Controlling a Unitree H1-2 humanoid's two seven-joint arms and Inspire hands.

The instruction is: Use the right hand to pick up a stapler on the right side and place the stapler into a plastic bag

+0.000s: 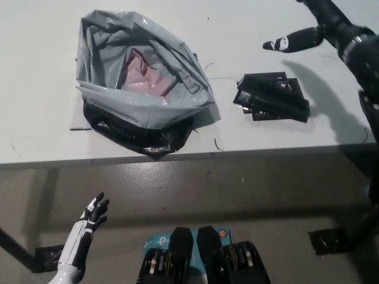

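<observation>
Stapler (271,97) lies beside plastic bag (98,56) holding pink item (145,76)

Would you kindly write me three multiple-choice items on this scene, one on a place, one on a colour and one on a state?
1. Where is the stapler relative to the plastic bag?
A. inside it
B. on the table, to its right
C. under it

2. What colour is the stapler?
A. black
B. red
C. white

3. What state is the right hand in?
A. shut on the stapler
B. open, holding nothing
C. inside the bag

Answers:
1 B: it lies on the table, apart from the bag.
2 A: its body is black.
3 B: its fingers are spread above the table.
</observation>
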